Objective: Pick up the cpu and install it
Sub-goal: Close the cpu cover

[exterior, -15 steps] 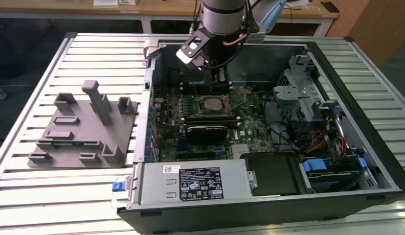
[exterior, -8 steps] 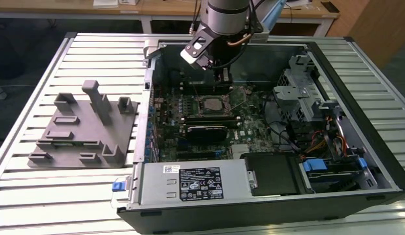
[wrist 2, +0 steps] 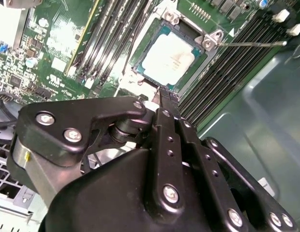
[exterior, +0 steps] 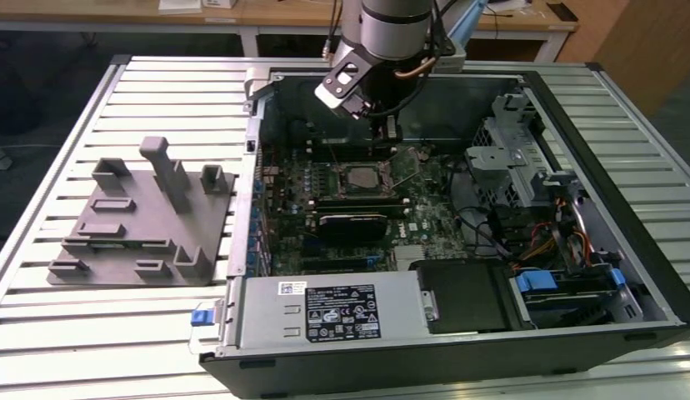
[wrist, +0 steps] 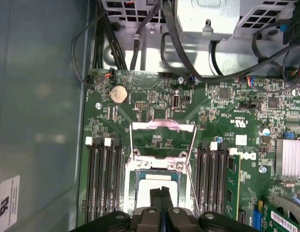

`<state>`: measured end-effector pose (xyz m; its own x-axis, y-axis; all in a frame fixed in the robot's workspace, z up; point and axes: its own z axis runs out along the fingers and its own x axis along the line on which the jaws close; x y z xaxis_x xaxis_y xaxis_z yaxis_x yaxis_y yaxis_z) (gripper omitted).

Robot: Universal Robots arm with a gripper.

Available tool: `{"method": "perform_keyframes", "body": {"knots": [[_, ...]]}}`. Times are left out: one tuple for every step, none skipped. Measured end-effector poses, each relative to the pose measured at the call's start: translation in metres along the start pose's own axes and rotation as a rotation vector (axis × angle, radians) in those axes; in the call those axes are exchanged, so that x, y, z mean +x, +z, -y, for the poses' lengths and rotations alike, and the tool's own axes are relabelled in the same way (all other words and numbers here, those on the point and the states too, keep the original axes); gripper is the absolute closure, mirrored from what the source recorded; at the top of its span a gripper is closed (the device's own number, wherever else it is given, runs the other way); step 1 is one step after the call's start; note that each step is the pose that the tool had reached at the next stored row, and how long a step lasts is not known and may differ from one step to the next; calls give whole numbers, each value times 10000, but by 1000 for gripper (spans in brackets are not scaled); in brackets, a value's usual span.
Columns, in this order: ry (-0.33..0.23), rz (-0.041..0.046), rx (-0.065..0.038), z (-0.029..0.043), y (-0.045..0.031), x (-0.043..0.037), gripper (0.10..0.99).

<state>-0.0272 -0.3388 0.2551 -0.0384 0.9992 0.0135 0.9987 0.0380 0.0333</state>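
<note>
The jaws are closed, fingertips point(wrist: 156, 195) meeting with nothing between them, over one edge of the cpu point(wrist 2: 169, 55). Whether the tips touch it I cannot tell. The cpu lies flat in the socket point(exterior: 357, 178) on the motherboard point(wrist: 213, 111), with the socket's metal frame point(wrist: 162, 126) folded open beside it. The arm point(exterior: 395, 25) reaches down into the open case point(exterior: 457, 350), which lies on the slatted desk point(exterior: 156, 83). A grey fixture point(exterior: 145, 221) stands on the desk, beside the case at the exterior view's left.
</note>
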Motion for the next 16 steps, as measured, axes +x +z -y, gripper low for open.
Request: {"method": "perform_keyframes", "body": {"knots": [[0,0,0,-11,0,0,980],[0,0,0,-23,1,-1,980],[1,0,0,-33,1,-1,980],[0,0,0,-43,1,-2,980],[1,-1,-1,-53,2,-2,980],[1,0,0,-63,2,-2,980],[0,0,0,-74,2,-3,980],[0,0,0,-84,3,-3,980],[0,0,0,-95,3,-4,980],[1,0,0,-106,4,-4,980],[0,0,0,-116,4,-4,980],[0,0,0,-127,4,-5,980],[1,0,0,-138,5,-5,980],[1,0,0,-148,5,-6,980],[1,0,0,-157,5,-6,980],[0,0,0,-167,6,-6,980]]}}
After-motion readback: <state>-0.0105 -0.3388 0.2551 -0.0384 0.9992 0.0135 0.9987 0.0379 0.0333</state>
